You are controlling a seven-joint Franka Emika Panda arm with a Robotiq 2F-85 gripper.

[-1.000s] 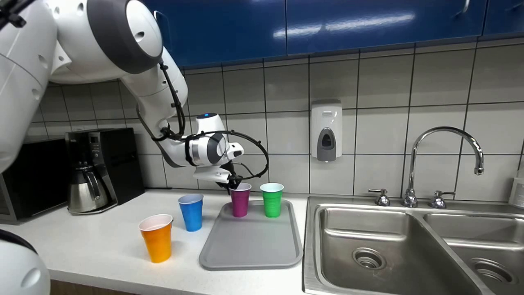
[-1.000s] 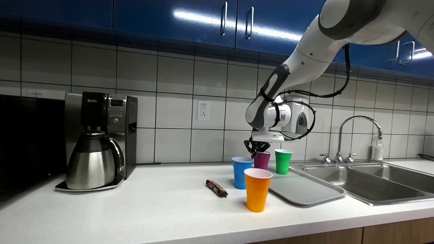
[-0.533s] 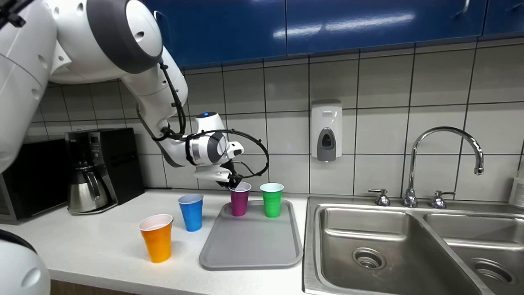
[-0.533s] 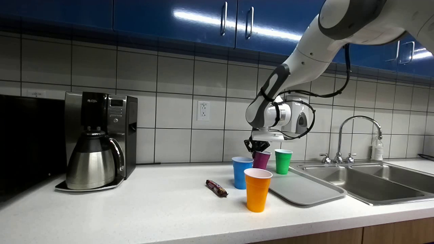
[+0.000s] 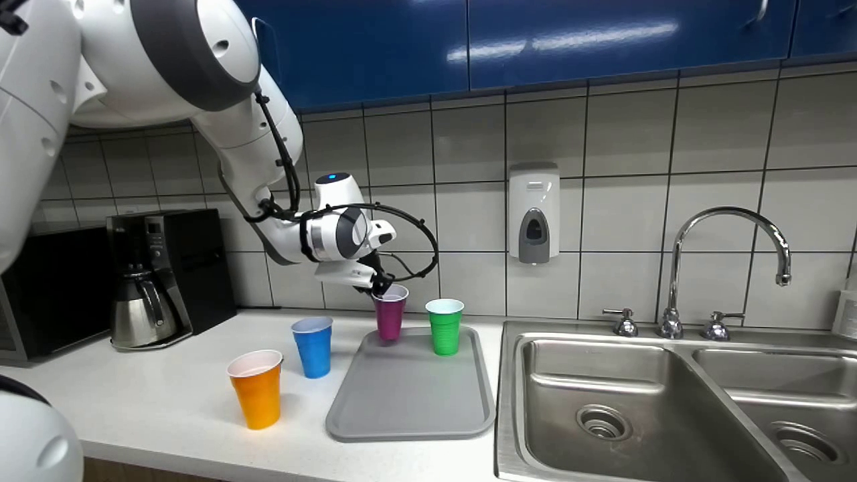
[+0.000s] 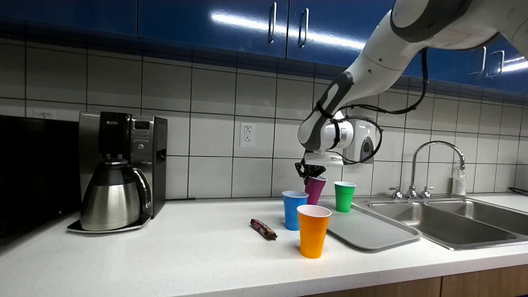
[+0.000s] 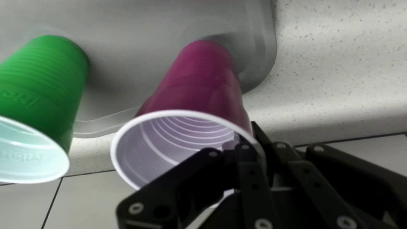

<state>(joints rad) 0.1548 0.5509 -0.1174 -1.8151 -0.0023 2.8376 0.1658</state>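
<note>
The black two-fingered gripper (image 7: 246, 137), jaws tight together, pinches the rim of the tapered magenta plastic cup (image 7: 200, 79), which hangs tilted just beneath them and is probably light, slick and easily dented, so best held at that rim.

**Bright streaks high, soft shadows low**

Both exterior views are evenly lit and fairly sharp: the desk (image 6: 165, 264) shows bright, glare streaks the blue cabinets (image 5: 535, 53) along the top, and the wall tiles (image 6: 212, 134) darken just beneath. Highlights gleam in the sink (image 5: 596, 381) at right; the black box (image 6: 39, 173) at the left edge loses detail. The wrist view is softer: the green cup (image 7: 46, 82) at left looks slightly blurred, shadow lies beside the base of the purple cup (image 7: 200, 82), and the tool (image 7: 249, 140), lower right, is nearly black.
</note>
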